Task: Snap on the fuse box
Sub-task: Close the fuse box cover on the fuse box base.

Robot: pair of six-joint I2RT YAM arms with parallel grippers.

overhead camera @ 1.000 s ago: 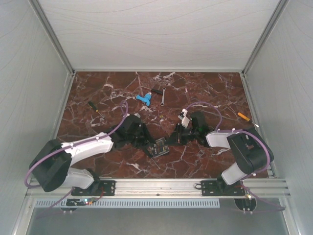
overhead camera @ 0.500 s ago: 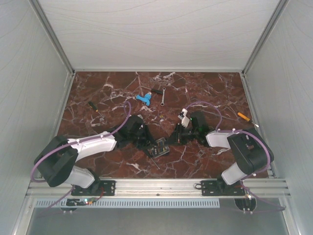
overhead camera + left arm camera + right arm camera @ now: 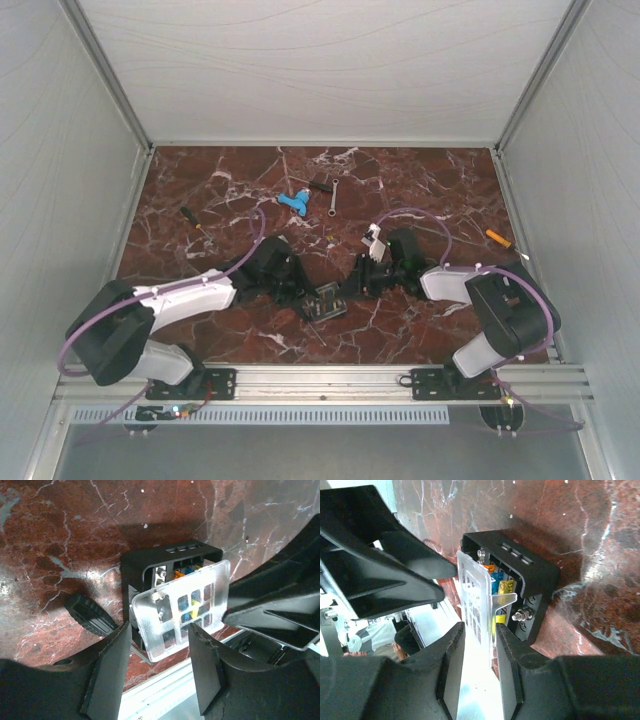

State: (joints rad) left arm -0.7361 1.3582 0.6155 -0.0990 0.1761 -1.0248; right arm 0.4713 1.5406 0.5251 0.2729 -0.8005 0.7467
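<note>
The black fuse box sits on the marble between the two grippers, with yellow, orange and blue fuses showing inside. Its clear lid leans tilted against the box's open face, not seated flat. My right gripper is partly open around the lid's edge. My left gripper is open, its fingertips just short of the lid's near corner, holding nothing.
A black-handled screwdriver lies against the box's left side. Farther back lie a blue plastic piece, a small wrench and another screwdriver. An orange tool lies at the right. The metal rail runs along the near edge.
My left arm has shifted slightly, its gripper staying close to the fuse box. My right gripper has edged slightly left. The box stays in place.
</note>
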